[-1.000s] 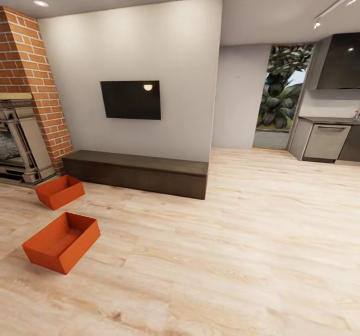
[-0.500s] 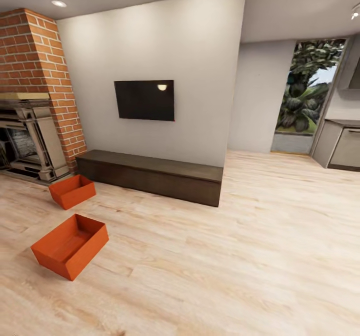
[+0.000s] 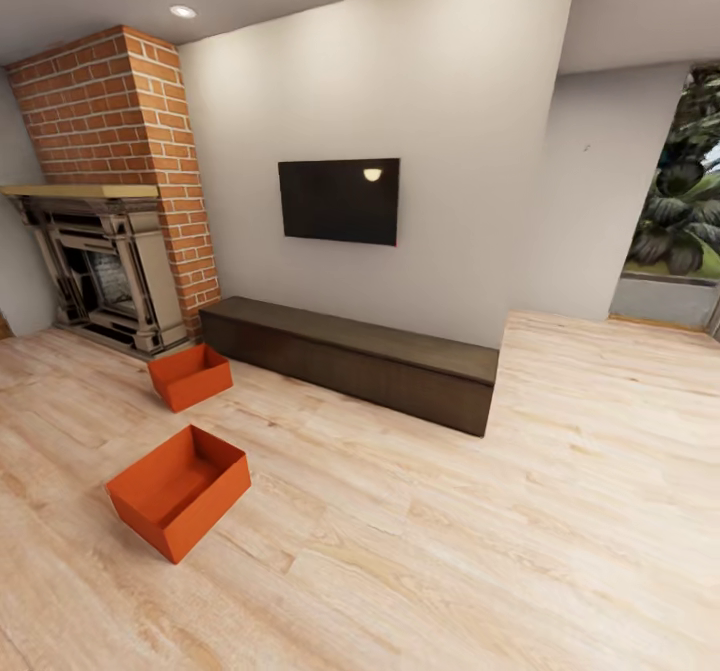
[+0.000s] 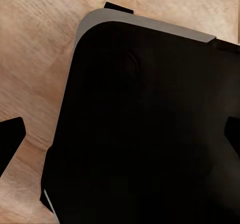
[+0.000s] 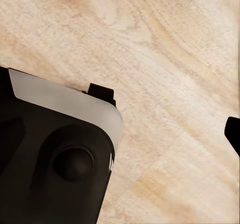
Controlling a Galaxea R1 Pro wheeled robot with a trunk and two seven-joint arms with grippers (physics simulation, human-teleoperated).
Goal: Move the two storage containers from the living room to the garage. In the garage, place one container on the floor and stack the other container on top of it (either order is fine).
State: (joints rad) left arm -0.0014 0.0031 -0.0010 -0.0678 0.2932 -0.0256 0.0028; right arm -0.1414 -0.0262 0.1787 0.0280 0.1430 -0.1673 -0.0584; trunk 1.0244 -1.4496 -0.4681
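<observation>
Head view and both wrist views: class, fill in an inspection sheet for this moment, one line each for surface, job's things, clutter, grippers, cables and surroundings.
Surface: light wood plank floor.
Job's things: two orange-red bins, open and apart; the nearer container sits closer to the camera, the farther container between it and the fireplace.
Clutter: nothing seen.
Grippers: left gripper and right gripper, dark fingertips at the picture edges, spread wide, holding nothing.
Cables: nothing seen.
Surroundings: brick fireplace, dark low cabinet, wall television, window with plants.
</observation>
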